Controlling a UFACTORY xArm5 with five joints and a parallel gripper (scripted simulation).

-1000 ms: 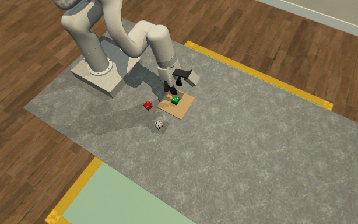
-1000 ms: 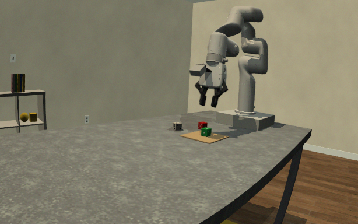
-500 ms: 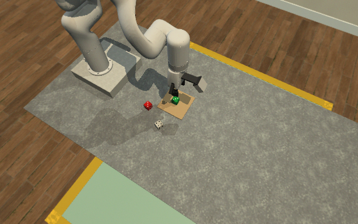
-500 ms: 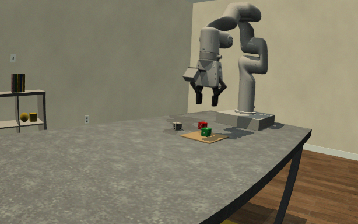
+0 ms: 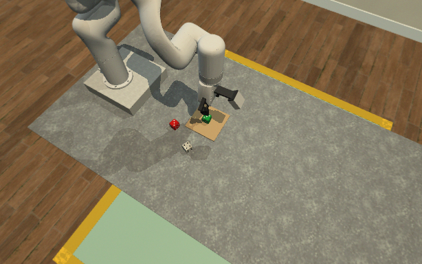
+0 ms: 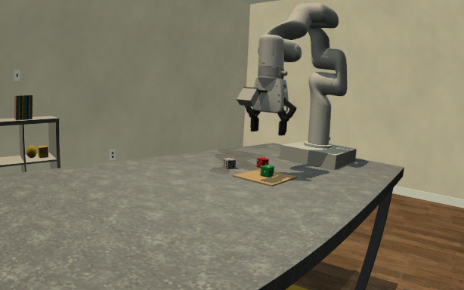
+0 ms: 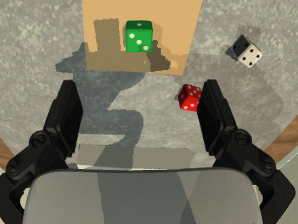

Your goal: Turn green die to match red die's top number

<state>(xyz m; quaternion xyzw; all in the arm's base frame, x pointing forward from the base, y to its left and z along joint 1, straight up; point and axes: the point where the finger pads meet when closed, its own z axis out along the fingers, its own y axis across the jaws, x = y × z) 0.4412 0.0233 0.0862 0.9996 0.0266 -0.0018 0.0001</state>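
The green die (image 5: 206, 119) (image 6: 267, 171) (image 7: 139, 36) lies flat on the tan mat (image 5: 210, 133) (image 6: 251, 176) (image 7: 180, 10), fully inside its edges. The red die (image 5: 174, 124) (image 6: 262, 161) (image 7: 189, 98) sits on the table just beside the mat. The white die (image 5: 187, 146) (image 6: 229, 163) (image 7: 250, 56) lies a little farther off. My gripper (image 6: 268, 128) (image 7: 139, 94) is wide open and empty. It hangs well above the table, over the mat's edge nearest the robot base, and touches no die. The pips on the green and white dice are large enough to read in my wrist view, but I can't read the red die's for certain.
The robot base (image 5: 120, 90) (image 6: 321, 155) stands on the grey table (image 5: 275, 165) (image 6: 151, 211) close behind the mat. The arm's shadow falls across the mat. A shelf (image 6: 26, 121) stands far off by the wall.
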